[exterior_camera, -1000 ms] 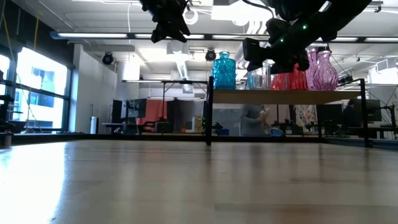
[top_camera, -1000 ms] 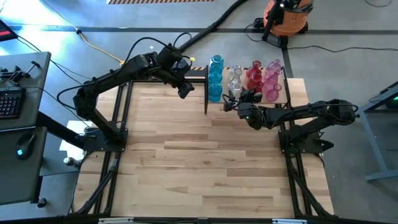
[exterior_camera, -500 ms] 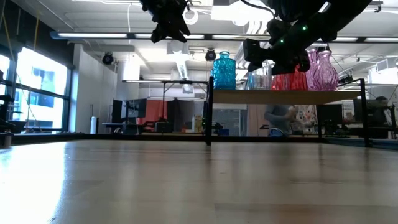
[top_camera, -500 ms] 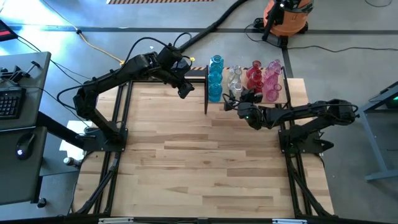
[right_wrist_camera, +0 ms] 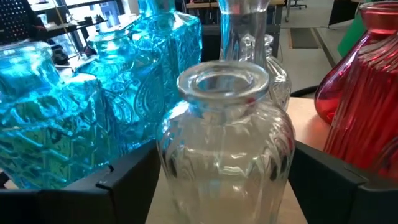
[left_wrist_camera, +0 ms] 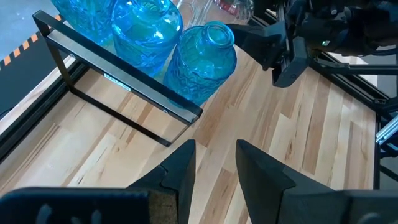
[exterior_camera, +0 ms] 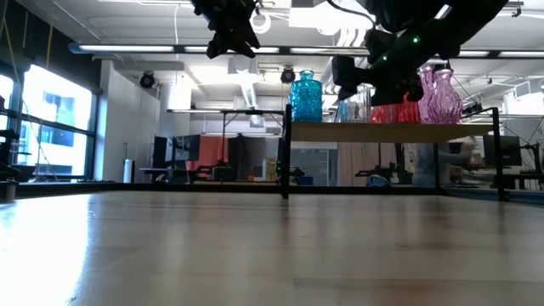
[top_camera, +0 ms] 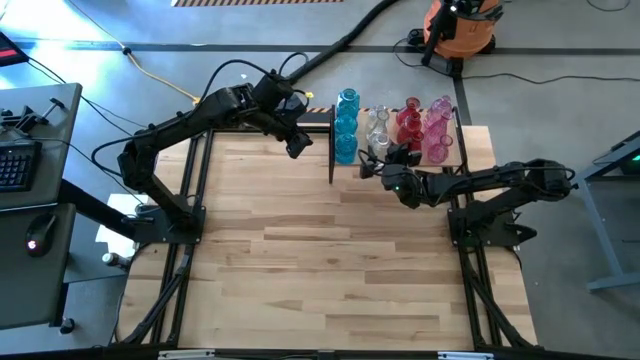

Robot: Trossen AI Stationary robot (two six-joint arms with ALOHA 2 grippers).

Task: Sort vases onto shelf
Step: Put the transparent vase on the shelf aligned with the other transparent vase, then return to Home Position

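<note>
The shelf stands at the table's far edge, its board raised on black uprights. Blue vases, clear vases, red vases and pink vases stand upright on it in rows. My right gripper is open at the shelf's near side, one finger on either side of a clear vase that stands on the board. My left gripper hangs high over the table left of the shelf, open with nothing between its fingers, beside the blue vases. My right gripper has its fingers close beside the two sides of the clear vase's belly; whether they touch the glass I cannot tell. They reach in nearly level from the table's near right. The vase stands upright on the shelf board.
The near wooden tabletop lies bare in front of the shelf. The shelf's black left upright stands between my two grippers. Beyond the table are an orange vacuum and, at the left, a desk with a keyboard.
Neither arm has visibly shifted and the vases stand as before. A person in the room behind the shelf has walked toward the right.
</note>
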